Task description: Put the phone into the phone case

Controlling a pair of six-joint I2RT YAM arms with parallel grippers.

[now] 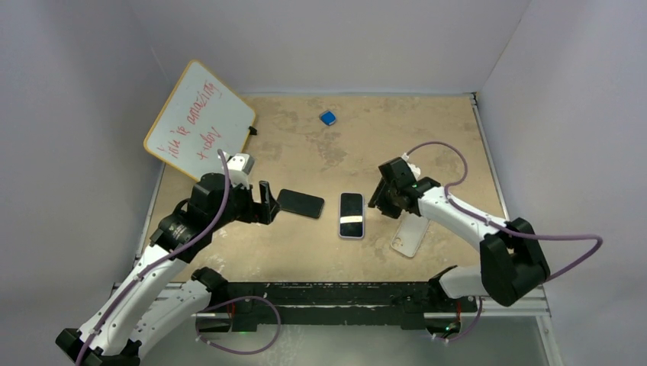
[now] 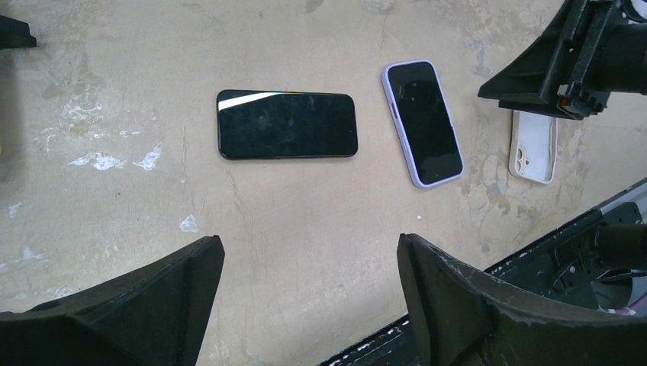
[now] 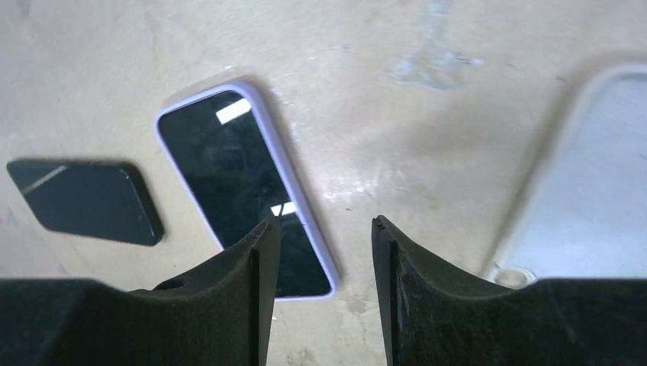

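- The bare black phone (image 2: 287, 124) lies flat on the counter (image 2: 305, 206), just beside a lilac-cased phone (image 2: 422, 122).
- The empty case (image 2: 532, 149), seemingly white, lies farther right.
- The left pincer (image 2: 309, 244) is spread wide, holding nothing.
- The right pincer (image 3: 322, 229) is partly parted and empty.

Black phone (image 2: 287, 124), white phone case (image 2: 532, 149)

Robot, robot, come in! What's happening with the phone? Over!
Left hand open, right hand open. Black phone lying flat, outside white case. Purple-cased phone lies between them.
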